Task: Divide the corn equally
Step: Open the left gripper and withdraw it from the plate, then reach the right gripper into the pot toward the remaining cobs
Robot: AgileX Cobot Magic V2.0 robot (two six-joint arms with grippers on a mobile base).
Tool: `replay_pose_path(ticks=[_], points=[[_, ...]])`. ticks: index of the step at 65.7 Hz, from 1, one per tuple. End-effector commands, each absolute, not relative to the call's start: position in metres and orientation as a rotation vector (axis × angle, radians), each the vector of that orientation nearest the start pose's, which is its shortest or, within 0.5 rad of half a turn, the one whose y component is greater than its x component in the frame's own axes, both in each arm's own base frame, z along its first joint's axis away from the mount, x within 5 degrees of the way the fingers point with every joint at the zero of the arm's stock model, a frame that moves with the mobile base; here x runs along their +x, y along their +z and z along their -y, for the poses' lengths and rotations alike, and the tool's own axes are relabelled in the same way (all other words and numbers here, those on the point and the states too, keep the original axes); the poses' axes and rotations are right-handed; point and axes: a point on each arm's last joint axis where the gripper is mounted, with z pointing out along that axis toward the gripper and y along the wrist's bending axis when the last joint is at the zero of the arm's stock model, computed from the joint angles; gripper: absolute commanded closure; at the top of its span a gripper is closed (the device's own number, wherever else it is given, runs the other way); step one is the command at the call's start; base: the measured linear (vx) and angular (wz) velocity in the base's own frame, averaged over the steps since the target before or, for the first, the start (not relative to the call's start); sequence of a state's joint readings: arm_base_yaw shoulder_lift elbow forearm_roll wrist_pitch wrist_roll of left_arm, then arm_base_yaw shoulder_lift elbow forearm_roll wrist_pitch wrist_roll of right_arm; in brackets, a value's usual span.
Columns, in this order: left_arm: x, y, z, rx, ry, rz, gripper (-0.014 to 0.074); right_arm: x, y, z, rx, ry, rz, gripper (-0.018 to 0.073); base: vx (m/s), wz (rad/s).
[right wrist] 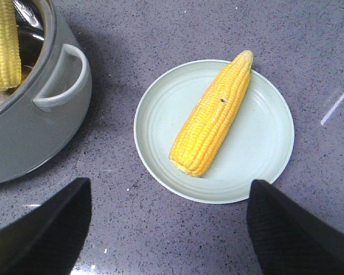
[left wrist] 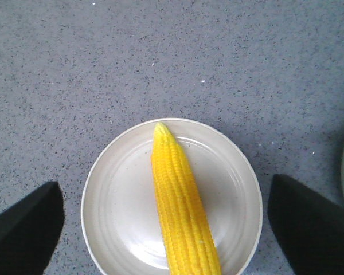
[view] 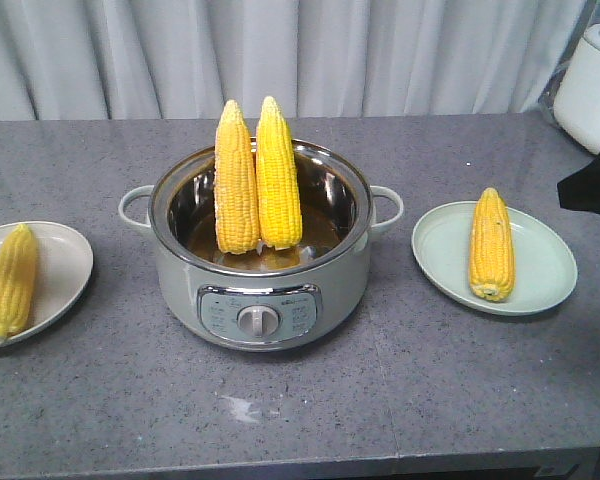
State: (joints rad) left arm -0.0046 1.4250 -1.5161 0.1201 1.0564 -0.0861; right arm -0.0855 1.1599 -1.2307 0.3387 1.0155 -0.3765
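Note:
Two corn cobs (view: 236, 180) (view: 278, 175) stand upright, tips up, in the grey electric pot (view: 260, 270) at the table's centre. One cob (view: 8, 282) lies on the cream plate (view: 65, 262) at the left. Another (view: 491, 244) lies on the pale green plate (view: 545, 265) at the right. My left gripper (left wrist: 165, 189) hovers open above the cream plate (left wrist: 120, 206), its fingers wide on either side of that cob (left wrist: 180, 206). My right gripper (right wrist: 171, 189) is open over bare table just to the right of the green plate (right wrist: 258, 143) and its cob (right wrist: 213, 114).
A white appliance (view: 595, 85) stands at the back right corner. A dark part of the right arm (view: 592, 185) shows at the right edge. The pot's handle (right wrist: 66, 80) is left of the green plate. A curtain hangs behind the table.

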Motion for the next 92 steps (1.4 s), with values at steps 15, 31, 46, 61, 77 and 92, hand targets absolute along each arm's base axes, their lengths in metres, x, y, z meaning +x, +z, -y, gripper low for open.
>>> replay_pose_path(ticks=[15,31,46,61,77,92], points=[[0.207,0.426,-0.006,-0.099,0.057,-2.131,-0.0027,0.224,0.41,-0.008,-0.25,0.214,-2.257,0.0013,0.0,0.0],[0.169,0.425,-0.007,-0.097,0.053,-2.062,-0.0009,0.227,0.411,-0.013,-0.244,0.292,-2.232,0.0013,0.0,0.0],[0.17,0.425,-0.006,-0.097,0.052,-2.064,-0.0003,0.252,0.398,-0.051,-0.442,0.418,-2.187,0.0013,0.0,0.0],[0.169,0.424,-0.007,-0.098,0.053,-2.072,0.001,0.291,0.385,-0.103,-0.553,0.476,-2.131,0.0013,0.0,0.0],[0.169,0.424,-0.007,-0.099,0.054,-2.08,0.001,0.342,0.391,-0.152,-0.608,0.544,-2.093,0.0013,0.0,0.0],[0.169,0.424,-0.007,-0.099,0.055,-2.08,0.001,0.377,0.376,-0.187,-0.649,0.574,-2.103,0.0013,0.0,0.0]])
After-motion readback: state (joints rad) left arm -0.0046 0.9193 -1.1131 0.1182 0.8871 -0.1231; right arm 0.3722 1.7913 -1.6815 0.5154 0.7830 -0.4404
